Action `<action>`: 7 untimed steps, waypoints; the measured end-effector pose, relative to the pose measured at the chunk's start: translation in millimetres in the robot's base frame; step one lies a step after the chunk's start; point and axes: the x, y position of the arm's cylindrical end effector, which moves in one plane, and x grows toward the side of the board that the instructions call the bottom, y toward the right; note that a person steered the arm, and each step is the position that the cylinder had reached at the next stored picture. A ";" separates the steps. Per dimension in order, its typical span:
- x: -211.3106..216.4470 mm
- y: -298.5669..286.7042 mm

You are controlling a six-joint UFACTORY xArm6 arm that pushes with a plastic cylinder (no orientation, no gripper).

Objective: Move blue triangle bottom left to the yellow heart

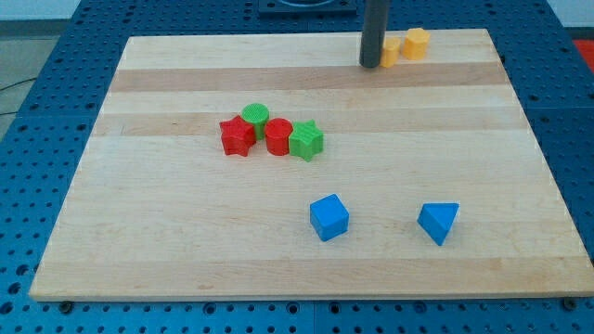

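Tip: my tip is the lower end of a straight dark rod that comes down from the view's top; there is no claw on it, so nothing stands apart, together or clamped. It rests on the board near the top edge, right of centre.
Tip and blocks: it is just beside the left yellow block, on that block's left side; whether they touch I cannot tell. It is well apart from both blue blocks.
Blue triangle: the blue triangle lies in the lower right part of the board, alone, well apart from the yellow pair.
Blue cube: the blue cube sits to the triangle's left, apart from it, near the lower middle.
Yellow blocks: two lie side by side at the top right. The left yellow block is partly hidden by the rod, so its shape is unclear. The right yellow block looks many-sided. Which of them is the heart I cannot tell.
Middle cluster: a red star, a green round block, a red round block and a green star crowd together left of centre, each touching or just beside its neighbour.
Board: the wooden board rests on a blue perforated surface.
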 end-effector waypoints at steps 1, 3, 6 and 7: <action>50.5 22.5; 217.1 135.7; 295.4 54.7; 254.1 12.0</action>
